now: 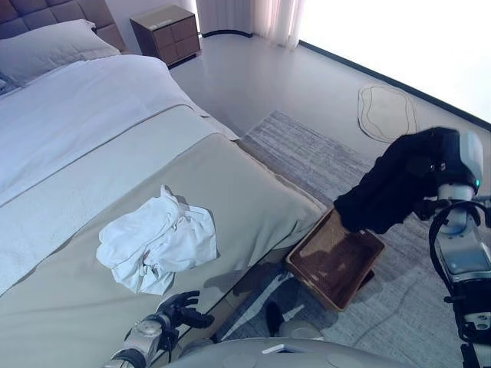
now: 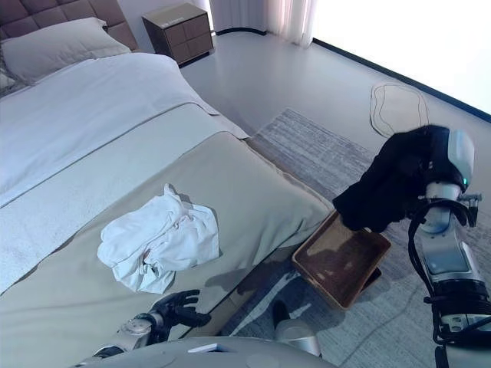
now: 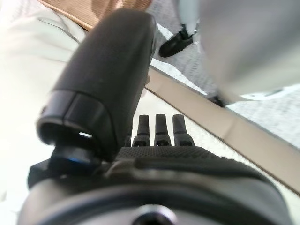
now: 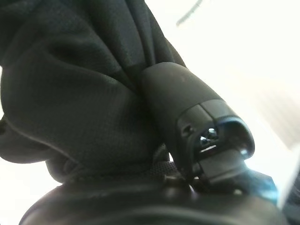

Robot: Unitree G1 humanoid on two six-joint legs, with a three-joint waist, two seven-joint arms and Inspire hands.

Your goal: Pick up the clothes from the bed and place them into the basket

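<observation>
A crumpled white garment (image 1: 157,241) lies on the beige bedspread (image 1: 253,199) near the bed's foot corner. My right hand (image 1: 430,165) is raised at the right and is shut on a black garment (image 1: 387,188), which hangs above the far edge of the brown rectangular basket (image 1: 337,261) on the floor beside the bed. In the right wrist view the thumb (image 4: 187,108) presses into the black cloth (image 4: 70,84). My left hand (image 1: 180,307) rests low at the bed's near edge, below the white garment, with its fingers (image 3: 157,129) straight and empty.
A grey rug (image 1: 322,153) lies under the basket. A small oval mat (image 1: 387,111) lies on the floor farther right. A brown nightstand (image 1: 165,32) stands beside the headboard, with a pillow (image 1: 50,47) at the bed's head.
</observation>
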